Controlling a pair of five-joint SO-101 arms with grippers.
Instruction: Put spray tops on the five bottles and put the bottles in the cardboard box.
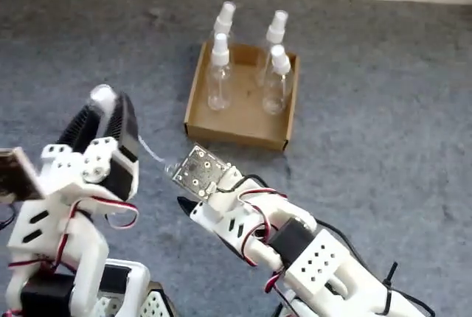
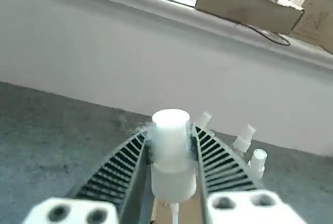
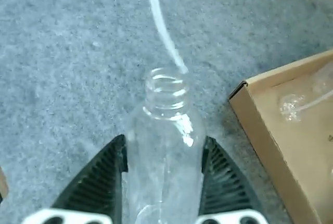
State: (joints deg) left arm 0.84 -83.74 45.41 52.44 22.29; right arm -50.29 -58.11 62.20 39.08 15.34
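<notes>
My left gripper [image 2: 170, 135] is shut on a white spray top [image 2: 170, 153], held up left of the cardboard box [image 1: 221, 129]. The top's thin dip tube [image 3: 157, 21] hangs down, and its tip is at the rim of the open neck of a clear bottle [image 3: 165, 135]. My right gripper [image 3: 164, 151] is shut on that bottle's body, in front of the box's near-left corner. In the high view the left gripper [image 1: 110, 107] is at the left and the right gripper [image 1: 186, 188] at the lower middle. Several capped bottles [image 1: 219, 74] stand in the box.
The grey carpet [image 1: 369, 147] stretches to the right of the box and behind it. The box's corner [image 3: 244, 96] lies close beside the held bottle. A pale wall [image 2: 156, 52] runs along the far side of the carpet.
</notes>
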